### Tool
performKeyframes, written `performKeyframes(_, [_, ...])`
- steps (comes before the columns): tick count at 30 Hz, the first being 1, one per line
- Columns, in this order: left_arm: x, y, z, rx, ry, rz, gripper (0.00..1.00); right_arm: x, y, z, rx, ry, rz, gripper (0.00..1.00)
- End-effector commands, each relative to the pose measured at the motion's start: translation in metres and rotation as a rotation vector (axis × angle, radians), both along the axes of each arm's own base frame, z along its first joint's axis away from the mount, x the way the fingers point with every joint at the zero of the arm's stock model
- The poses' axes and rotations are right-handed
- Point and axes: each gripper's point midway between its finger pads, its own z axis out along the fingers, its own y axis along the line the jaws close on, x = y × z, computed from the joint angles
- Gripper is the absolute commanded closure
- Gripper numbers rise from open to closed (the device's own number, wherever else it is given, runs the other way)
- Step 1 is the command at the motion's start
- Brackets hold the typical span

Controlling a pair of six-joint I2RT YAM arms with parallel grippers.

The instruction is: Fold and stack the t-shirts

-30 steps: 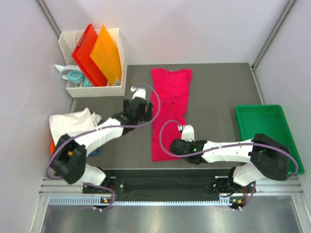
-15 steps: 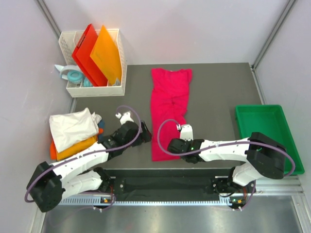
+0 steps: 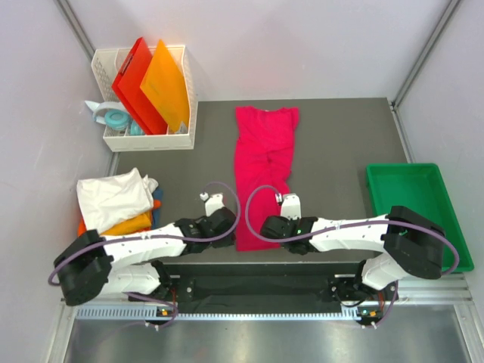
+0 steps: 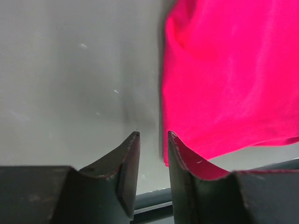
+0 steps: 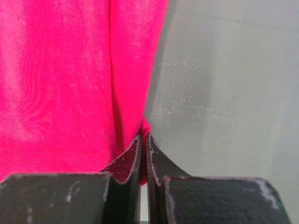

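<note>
Crimson t-shirt [image 3: 263,170] lies lengthwise on the table [image 3: 340,151], my right gripper [image 5: 144,140] clamped on its near hem corner. Left gripper [image 4: 153,136], jaws narrowly apart beside the other corner, must pinch it before I fold.

- Grey table [image 3: 340,144]: everything else is placed against it.
- White basket [image 3: 147,141]: on the table's far-left corner, holding a red board [image 3: 130,79] and an orange board [image 3: 165,83], both leaning.
- Teal tape rolls [image 3: 115,119]: inside the basket, at its left front.
- Green tray [image 3: 412,197]: at the table's right edge.
</note>
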Motion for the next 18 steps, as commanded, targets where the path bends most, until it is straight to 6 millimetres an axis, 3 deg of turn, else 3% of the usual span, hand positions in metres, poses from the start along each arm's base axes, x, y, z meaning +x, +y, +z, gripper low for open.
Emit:
performKeyframes(1, [0.0, -0.015, 0.005, 0.055, -0.035, 0.004, 0.63, 0.009, 0.01, 0.007, 0.04, -0.019, -0.034, 1.0])
performKeyframes(7, [0.0, -0.016, 0.005, 0.043, -0.05, 0.02, 0.54, 0.008, 0.009, 0.005, 0.036, -0.014, -0.033, 1.0])
performKeyframes(18, [-0.016, -0.026, -0.018, 0.041, 0.023, -0.015, 0.59, 0.007, 0.007, 0.004, 0.036, -0.014, -0.033, 1.0])
